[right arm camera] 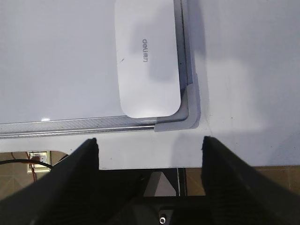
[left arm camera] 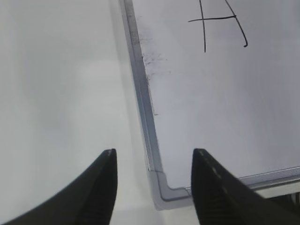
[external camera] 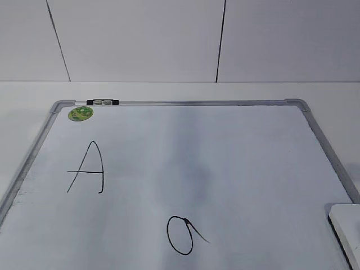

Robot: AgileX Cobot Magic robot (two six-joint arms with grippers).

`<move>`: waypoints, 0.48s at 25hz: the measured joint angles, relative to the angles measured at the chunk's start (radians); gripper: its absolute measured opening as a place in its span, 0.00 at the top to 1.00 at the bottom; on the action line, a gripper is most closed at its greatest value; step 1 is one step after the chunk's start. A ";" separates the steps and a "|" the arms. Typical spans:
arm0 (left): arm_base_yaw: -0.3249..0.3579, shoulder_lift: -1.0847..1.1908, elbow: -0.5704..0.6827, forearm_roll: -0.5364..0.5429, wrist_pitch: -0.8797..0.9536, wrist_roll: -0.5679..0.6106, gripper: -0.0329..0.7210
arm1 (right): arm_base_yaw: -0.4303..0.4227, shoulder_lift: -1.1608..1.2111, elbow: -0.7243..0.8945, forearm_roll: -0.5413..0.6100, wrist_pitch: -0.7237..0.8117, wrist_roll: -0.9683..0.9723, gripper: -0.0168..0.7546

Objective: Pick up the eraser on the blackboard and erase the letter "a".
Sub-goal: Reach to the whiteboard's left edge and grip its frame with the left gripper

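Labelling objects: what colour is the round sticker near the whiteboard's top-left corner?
Green; the round sticker shows best in the exterior view.

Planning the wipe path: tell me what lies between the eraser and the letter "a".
Only bare blackboard between the eraser and the letter "a", per the exterior view.

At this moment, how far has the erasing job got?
Nothing looks done yet. The eraser lies untouched in the board's near right corner, and the small "a" is fully drawn, as is the capital "A". Both grippers are open and empty: the right gripper sits just short of the eraser, the left gripper over the near left corner. Grasping, carrying and wiping all remain.
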 joint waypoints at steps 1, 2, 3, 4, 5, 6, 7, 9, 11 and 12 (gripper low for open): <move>0.000 0.053 -0.022 0.002 -0.005 0.000 0.45 | 0.000 0.000 0.000 0.002 0.000 0.000 0.30; 0.000 0.101 -0.043 0.004 -0.010 0.000 0.45 | 0.000 0.000 0.000 0.002 0.000 0.000 0.30; 0.000 0.139 -0.064 0.008 -0.013 0.000 0.45 | 0.000 0.000 0.000 0.002 0.000 0.000 0.30; 0.000 0.181 -0.081 0.016 -0.015 -0.002 0.45 | 0.000 0.000 0.000 0.002 0.000 0.000 0.30; 0.000 0.219 -0.099 0.021 -0.020 -0.002 0.45 | 0.000 0.000 0.000 0.002 0.000 0.000 0.30; 0.000 0.254 -0.115 0.027 -0.027 -0.002 0.45 | 0.000 0.000 0.000 0.002 0.000 0.000 0.30; 0.000 0.281 -0.128 0.031 -0.034 -0.002 0.45 | 0.000 0.000 0.000 0.002 0.000 0.000 0.30; 0.000 0.341 -0.156 0.033 -0.045 -0.002 0.46 | 0.000 0.000 0.000 0.002 0.000 0.000 0.30; 0.000 0.390 -0.174 0.035 -0.064 -0.002 0.46 | 0.000 0.000 0.000 0.002 0.000 0.000 0.30; 0.000 0.416 -0.182 0.035 -0.075 -0.002 0.46 | 0.000 0.000 0.000 0.002 0.000 0.000 0.30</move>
